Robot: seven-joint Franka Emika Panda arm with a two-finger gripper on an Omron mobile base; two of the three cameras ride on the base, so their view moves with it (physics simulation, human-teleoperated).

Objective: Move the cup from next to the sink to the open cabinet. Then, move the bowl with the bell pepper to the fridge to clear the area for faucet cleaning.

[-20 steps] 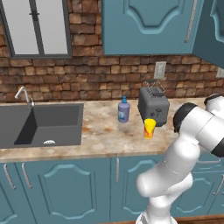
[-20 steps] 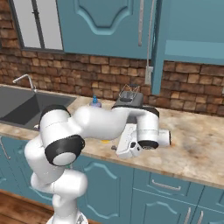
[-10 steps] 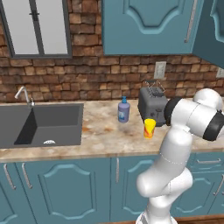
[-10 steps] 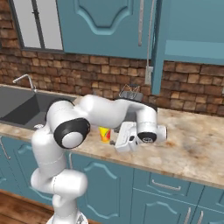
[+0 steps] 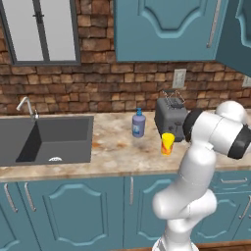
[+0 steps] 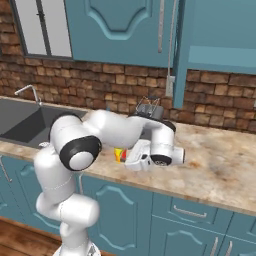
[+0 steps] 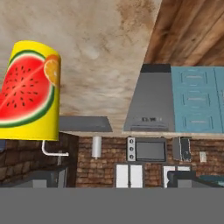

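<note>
Cup (image 5: pixel 167 144) stood ungrasped on the desk (image 5: pixel 117 152) beside the toaster (image 5: pixel 170 118); I couldn't tell my jaws' state; everything remained.

On the table (image 5: pixel 112 154), the cup (image 5: pixel 167 144) stands just before the toaster (image 5: pixel 170 117); the soap bottle (image 5: pixel 138 124) is to their left, the sink (image 5: pixel 46 139) further left, faucet (image 5: pixel 27 106) behind it.
</note>
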